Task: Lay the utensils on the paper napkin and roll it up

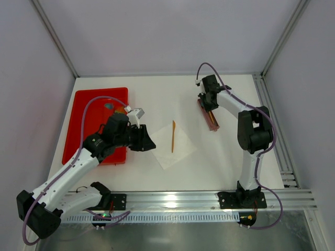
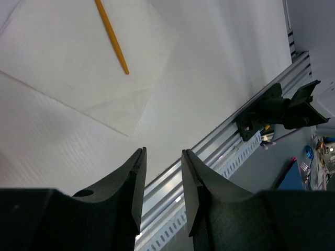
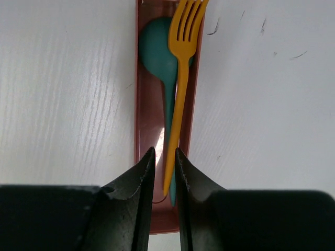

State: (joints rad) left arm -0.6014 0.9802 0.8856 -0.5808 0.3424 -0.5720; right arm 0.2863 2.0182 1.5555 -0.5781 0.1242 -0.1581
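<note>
The napkin [image 1: 175,147] lay flat on the table [image 1: 225,151] between the two arms, with one orange stick [image 1: 173,136] lying across it. The left gripper [image 2: 162,151] hovered near the napkin's left side, by the red tray [image 1: 89,110], with its jaws parted and nothing in them. Over at the far right, the right gripper [image 3: 165,152] was down at a narrow brown holder [image 3: 148,120], where a yellow fork [image 3: 181,68] lay over a teal spoon [image 3: 154,47]. Its jaws stood close together on either side of the two handle ends. I couldn't tell whether they were pinching the handles or only framing them.
</note>
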